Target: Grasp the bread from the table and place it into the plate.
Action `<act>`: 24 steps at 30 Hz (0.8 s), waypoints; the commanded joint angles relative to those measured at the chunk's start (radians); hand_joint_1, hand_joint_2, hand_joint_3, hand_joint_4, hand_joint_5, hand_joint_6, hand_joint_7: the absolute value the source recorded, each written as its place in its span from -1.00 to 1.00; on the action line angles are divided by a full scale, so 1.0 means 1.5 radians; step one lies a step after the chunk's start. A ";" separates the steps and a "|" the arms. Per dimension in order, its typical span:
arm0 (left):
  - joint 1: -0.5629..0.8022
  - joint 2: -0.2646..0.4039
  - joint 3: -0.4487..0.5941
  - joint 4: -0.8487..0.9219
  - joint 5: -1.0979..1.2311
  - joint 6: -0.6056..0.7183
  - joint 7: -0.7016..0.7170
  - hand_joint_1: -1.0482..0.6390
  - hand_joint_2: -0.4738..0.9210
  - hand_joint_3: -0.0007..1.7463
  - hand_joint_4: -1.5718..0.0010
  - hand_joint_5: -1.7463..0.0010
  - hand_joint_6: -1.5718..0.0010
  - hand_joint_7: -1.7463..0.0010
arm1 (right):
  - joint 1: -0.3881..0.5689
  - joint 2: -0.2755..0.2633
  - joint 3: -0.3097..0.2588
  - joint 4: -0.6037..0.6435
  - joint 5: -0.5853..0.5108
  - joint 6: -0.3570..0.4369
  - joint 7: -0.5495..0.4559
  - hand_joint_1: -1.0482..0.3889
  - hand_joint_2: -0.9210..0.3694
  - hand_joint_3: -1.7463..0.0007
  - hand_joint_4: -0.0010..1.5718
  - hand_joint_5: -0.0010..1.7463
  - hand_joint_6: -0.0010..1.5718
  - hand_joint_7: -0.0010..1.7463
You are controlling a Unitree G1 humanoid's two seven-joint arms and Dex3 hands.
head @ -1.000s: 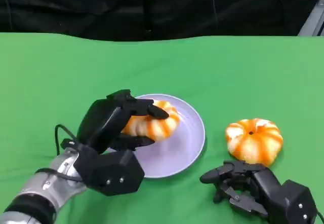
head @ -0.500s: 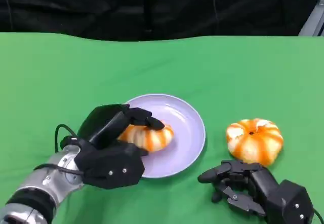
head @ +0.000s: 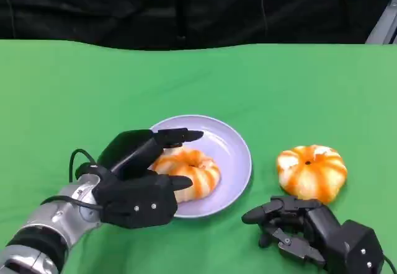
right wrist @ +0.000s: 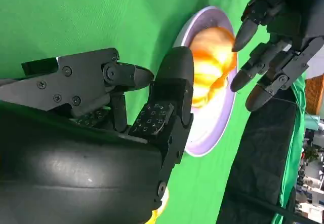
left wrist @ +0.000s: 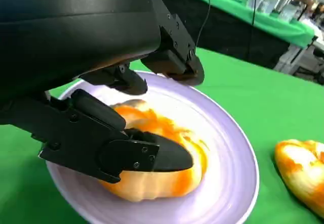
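A striped orange-and-white bread (head: 189,168) lies flat in the lilac plate (head: 232,156). My left hand (head: 136,175) is around its near left side with fingers spread. The upper fingers (head: 177,136) hang above the bread without touching it, and the thumb rests against its front. The left wrist view shows the same bread (left wrist: 167,183) on the plate (left wrist: 233,153), the thumb (left wrist: 147,155) on it and the other fingers lifted off. A second bread (head: 311,170) sits on the cloth right of the plate. My right hand (head: 310,230) rests just in front of it, holding nothing.
Green cloth (head: 93,82) covers the table out to a black backdrop at the far edge. The right wrist view looks past my right hand (right wrist: 101,133) at the plate (right wrist: 210,127), the bread (right wrist: 210,57) and my left hand (right wrist: 283,26).
The left hand lowered the bread onto the plate, then spread its fingers off it. The bread now lies flat. The right hand has stayed put.
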 commanded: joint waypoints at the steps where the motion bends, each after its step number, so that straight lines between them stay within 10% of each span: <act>1: -0.004 0.016 0.010 -0.011 -0.019 -0.004 -0.029 -0.84 1.00 -0.20 0.55 1.00 0.61 1.00 | 0.008 0.000 0.000 0.003 0.001 0.012 0.006 0.43 -1.00 0.58 -0.01 0.45 0.38 -0.52; 24: 0.072 -0.008 0.145 -0.033 -0.186 -0.154 -0.033 -0.83 1.00 -0.22 0.58 0.97 0.72 0.99 | 0.010 -0.002 0.003 0.005 -0.006 0.016 0.001 0.44 -1.00 0.57 0.01 0.43 0.40 -0.56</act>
